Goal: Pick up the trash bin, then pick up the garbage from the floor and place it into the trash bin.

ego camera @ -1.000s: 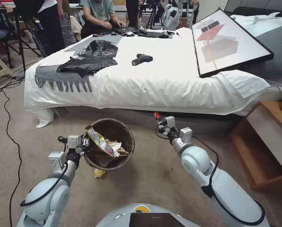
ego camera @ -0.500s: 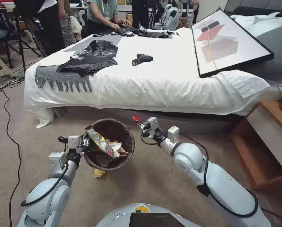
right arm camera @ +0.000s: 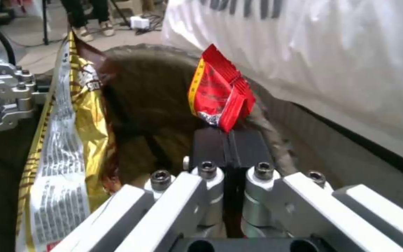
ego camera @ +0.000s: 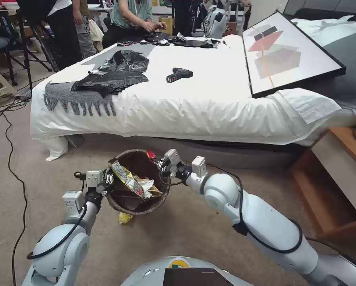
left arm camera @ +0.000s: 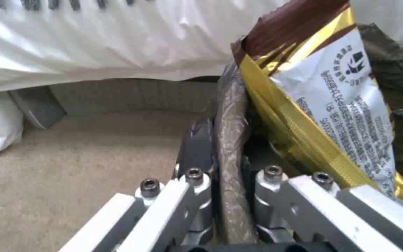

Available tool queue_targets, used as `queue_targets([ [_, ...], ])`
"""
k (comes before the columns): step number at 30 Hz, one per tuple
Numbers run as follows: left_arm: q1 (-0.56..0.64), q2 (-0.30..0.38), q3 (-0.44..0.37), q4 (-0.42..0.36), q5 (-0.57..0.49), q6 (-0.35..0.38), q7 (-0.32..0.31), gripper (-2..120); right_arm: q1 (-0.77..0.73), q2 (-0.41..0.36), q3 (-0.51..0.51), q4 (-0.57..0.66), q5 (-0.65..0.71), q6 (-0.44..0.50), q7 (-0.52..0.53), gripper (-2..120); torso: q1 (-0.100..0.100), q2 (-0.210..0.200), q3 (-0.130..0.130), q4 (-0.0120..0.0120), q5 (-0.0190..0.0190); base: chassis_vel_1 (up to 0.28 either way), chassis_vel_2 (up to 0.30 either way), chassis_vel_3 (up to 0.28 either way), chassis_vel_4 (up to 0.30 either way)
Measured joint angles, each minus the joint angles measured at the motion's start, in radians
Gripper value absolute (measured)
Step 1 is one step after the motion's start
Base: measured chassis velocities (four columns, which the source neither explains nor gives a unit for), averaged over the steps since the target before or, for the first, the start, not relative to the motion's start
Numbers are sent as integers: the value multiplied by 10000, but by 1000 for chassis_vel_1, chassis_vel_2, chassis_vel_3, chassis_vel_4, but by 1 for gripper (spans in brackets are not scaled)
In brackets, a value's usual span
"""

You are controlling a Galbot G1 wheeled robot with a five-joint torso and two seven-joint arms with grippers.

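Right claw (ego camera: pixel 155 158) pinching a crumpled red foil wrapper (right arm camera: pixel 220 94) above the brown-lined round bin (ego camera: pixel 162 190), left claw (left arm camera: pixel 225 182) clamping its rim; best released once the wrapper is fully past the rim beneath

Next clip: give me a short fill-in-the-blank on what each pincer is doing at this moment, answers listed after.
1. The left pincer grips the bin by its ____.
2. The right pincer pinches a ____ wrapper.
3. That wrapper is held over the bin's ____ rim.
4. A yellow scrap lies on the ____ beside the bin.

Missing words: rim; red; far; carpet
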Motion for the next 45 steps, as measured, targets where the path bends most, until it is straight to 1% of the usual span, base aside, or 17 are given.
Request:
queue_targets([
  [20,8,4,6,-50,4,-9,39,5,443,710,-750,-761,-226,18,375,2,0,0,0,-1,1,0,0,0,0],
  [21,7,0,6,-50,6,-9,40,5,444,739,-788,-788,-268,26,415,-1,0,0,0,-1,1,0,0,0,0],
  [23,-6,-20,7,-50,9,-10,42,5,445,835,-906,-815,-301,41,587,10,0,0,0,-1,1,0,0,0,0],
  [24,-6,-20,7,-50,9,-10,42,5,445,835,-906,-815,-301,41,587,10,0,0,0,-1,1,0,0,0,0],
  [25,-26,-33,6,-48,12,-10,43,5,452,909,-954,-842,-314,41,626,16,0,0,0,-1,1,0,0,0,0],
  [27,-40,-38,6,-46,14,-10,43,5,459,965,-986,-871,-327,42,647,19,0,0,0,-1,1,0,0,0,0],
  [31,-60,-47,15,-45,17,-10,42,5,464,1105,-1097,-935,-351,40,743,37,0,0,0,-1,1,0,0,0,0],
  [33,-63,-53,17,-45,17,-11,42,5,464,1123,-1121,-941,-355,39,756,40,0,0,0,-1,1,0,0,0,0],
  [34,-65,-60,19,-44,20,-11,42,5,466,1142,-1152,-949,-360,39,782,44,0,0,0,-1,1,0,0,0,0],
  [35,-64,-80,38,-44,32,-10,42,5,494,1173,-1209,-952,-366,36,845,52,0,0,0,-1,1,0,0,0,0],
  [36,-64,-80,38,-44,32,-10,42,5,494,1173,-1209,-952,-366,36,845,52,0,0,0,-1,1,0,0,0,0],
  [38,-70,-93,67,-49,41,-9,43,5,562,1206,-1219,-954,-367,32,902,64,0,0,0,-1,2,0,0,0,0],
  [40,-76,-94,79,-49,44,-8,43,5,581,1210,-1219,-954,-366,32,921,67,0,0,0,-1,1,0,0,0,0],
  [41,-95,-94,98,-49,50,-8,44,5,610,1216,-1221,-951,-365,31,949,75,0,0,0,-2,2,0,0,0,0],
  [43,-103,-93,104,-50,52,-8,44,5,623,1219,-1226,-941,-364,31,961,78,0,0,0,-2,2,0,0,0,0],
  [44,-106,-92,111,-49,54,-7,46,5,631,1222,-1235,-911,-361,31,970,84,0,0,0,-2,2,0,0,0,0],
  [45,-106,-92,113,-49,55,-6,47,5,635,1224,-1236,-888,-360,30,978,87,0,0,0,-1,2,0,0,0,0],
])
